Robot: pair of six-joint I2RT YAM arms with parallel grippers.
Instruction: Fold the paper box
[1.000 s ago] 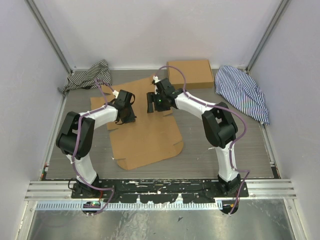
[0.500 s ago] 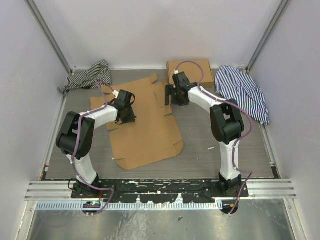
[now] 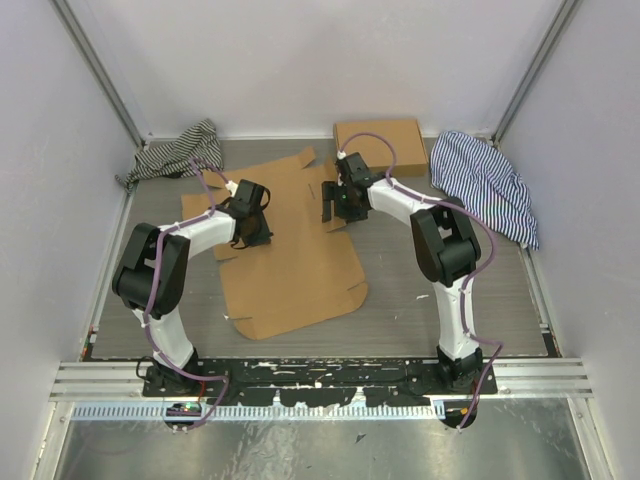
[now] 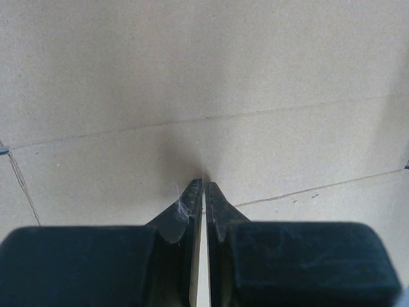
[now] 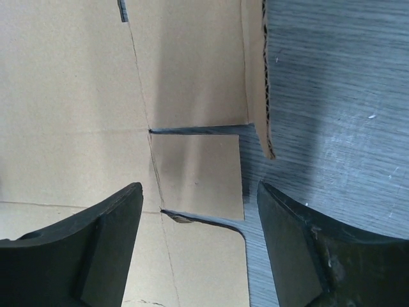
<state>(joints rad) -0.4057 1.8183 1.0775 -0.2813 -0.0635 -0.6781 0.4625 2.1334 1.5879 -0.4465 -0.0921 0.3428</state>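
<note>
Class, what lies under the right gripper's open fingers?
Below the right gripper: a small tab of the paper box and bare grey table. Anything beneath the cardboard is hidden.

Plain brown paper box (image 3: 290, 262), brown cardboard box (image 3: 381, 146), blue-and-white striped cloth (image 3: 486, 186), black-and-white striped cloth (image 3: 176, 151), grey table (image 3: 400, 300)
</note>
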